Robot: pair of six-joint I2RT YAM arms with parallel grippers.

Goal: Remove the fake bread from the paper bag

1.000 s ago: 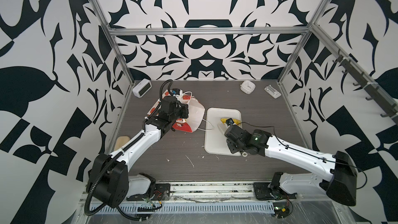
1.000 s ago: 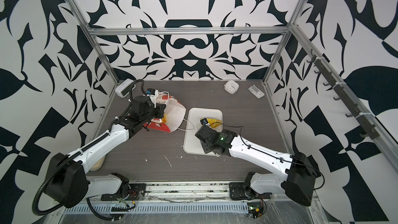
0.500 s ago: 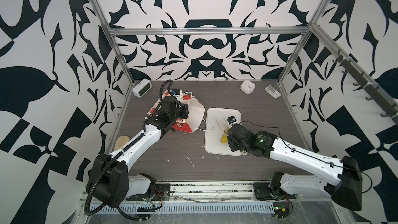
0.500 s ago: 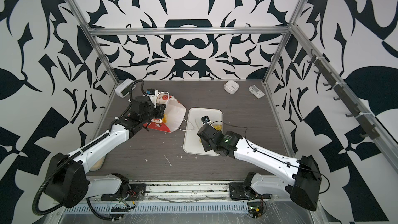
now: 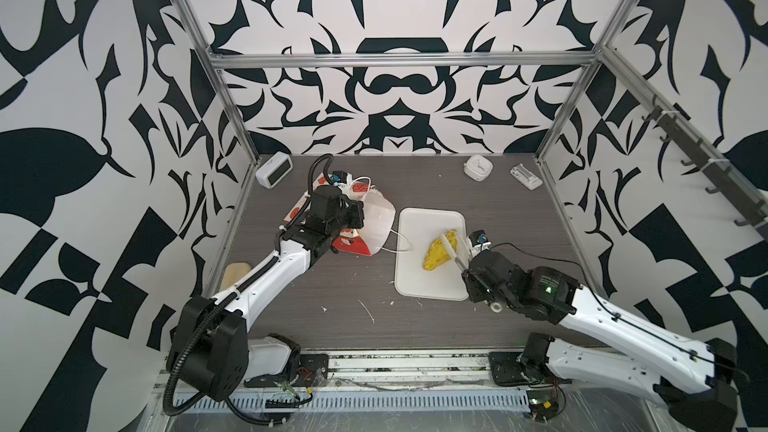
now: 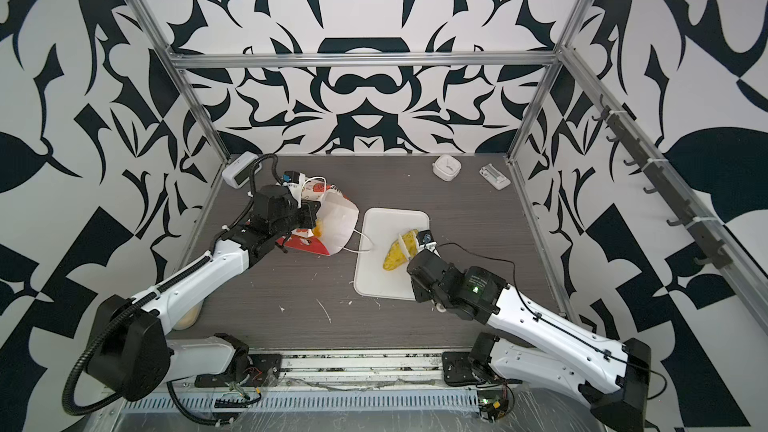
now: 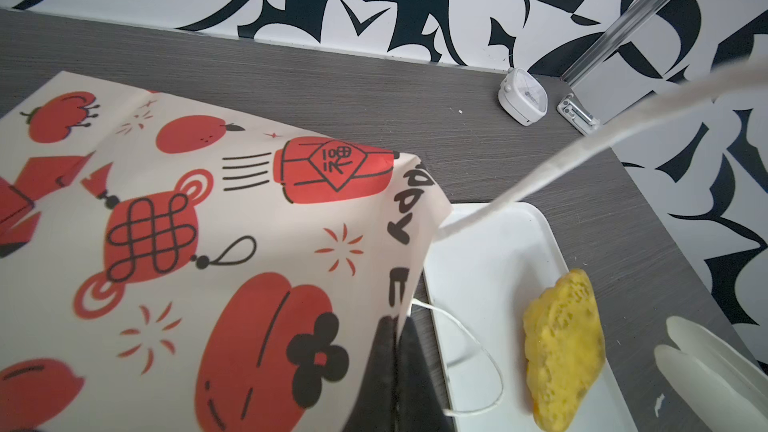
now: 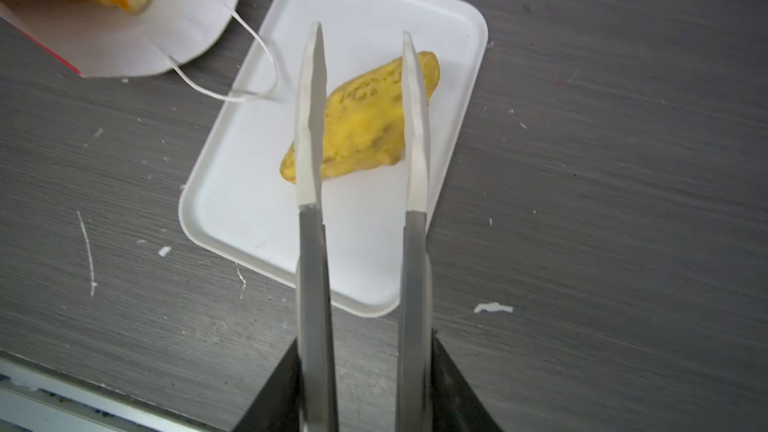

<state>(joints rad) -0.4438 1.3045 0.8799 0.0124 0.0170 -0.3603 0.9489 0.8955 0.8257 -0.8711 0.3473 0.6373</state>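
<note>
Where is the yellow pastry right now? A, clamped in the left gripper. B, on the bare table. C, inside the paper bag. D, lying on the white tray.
D: the yellow pastry lies on the white tray, outside the paper bag, beneath the open right gripper.

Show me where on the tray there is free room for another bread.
Free: the tray, near half, between the pastry and the front rim. Crowded: the left edge, where the bag cord lies, and the far right, by the open right end effector.
</note>
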